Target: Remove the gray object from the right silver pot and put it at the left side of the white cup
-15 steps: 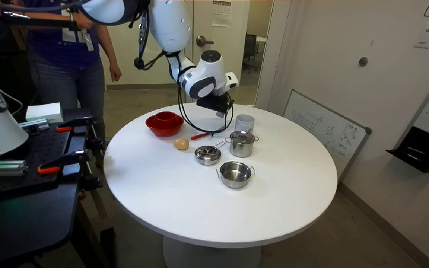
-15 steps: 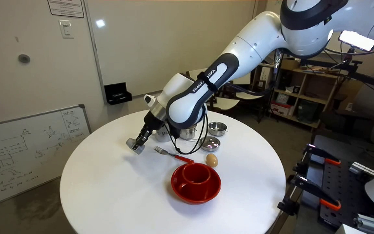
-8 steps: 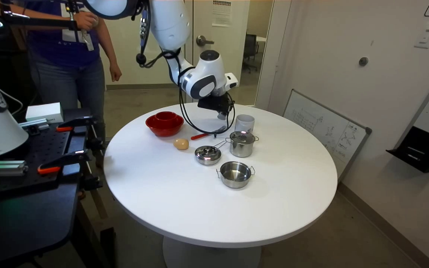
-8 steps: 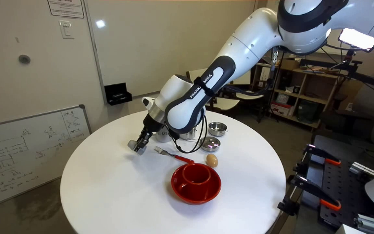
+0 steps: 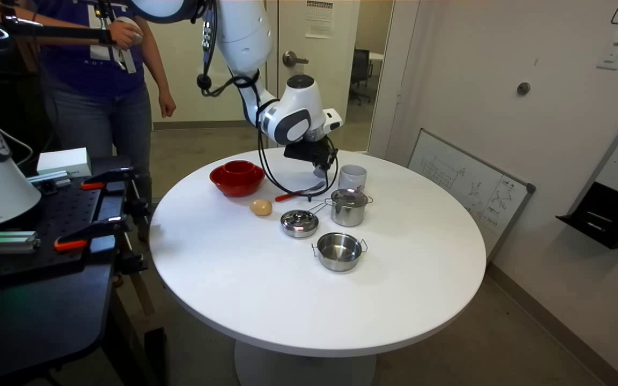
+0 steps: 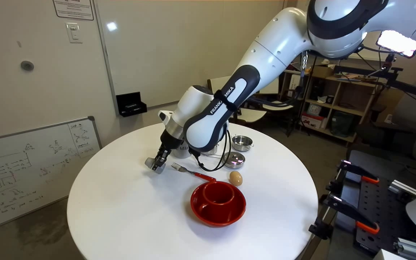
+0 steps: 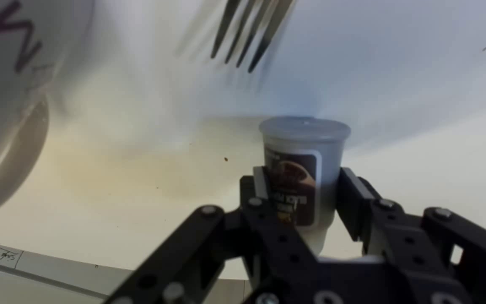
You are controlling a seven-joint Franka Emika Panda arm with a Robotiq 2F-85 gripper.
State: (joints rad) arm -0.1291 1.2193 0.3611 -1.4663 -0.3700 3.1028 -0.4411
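Observation:
My gripper (image 7: 302,183) is shut on the gray object (image 7: 326,169), a small gray container with a lid and a dark label. In the exterior views the gripper (image 6: 156,164) and the gray object (image 6: 149,162) are low over the table. Whether it touches the table I cannot tell. The gray object (image 5: 319,172) is partly hidden by the gripper and cables. The white cup (image 5: 353,176) stands upright beside the gripper; it also shows in an exterior view (image 6: 181,151) and at the left of the wrist view (image 7: 11,84). The open silver pot (image 5: 339,253) looks empty.
A lidded silver pot (image 5: 348,209) stands by the cup, with a lidded silver pan (image 5: 299,224) near it. A fork with a red handle (image 6: 203,176) lies close to the gripper. An egg (image 6: 235,178) and a red bowl (image 6: 242,211) holding a red cup (image 6: 218,202) are farther off.
My gripper has moved down a little toward the table with the gray object held in it, shifting slightly toward the white cup. The objects on the table have not moved.

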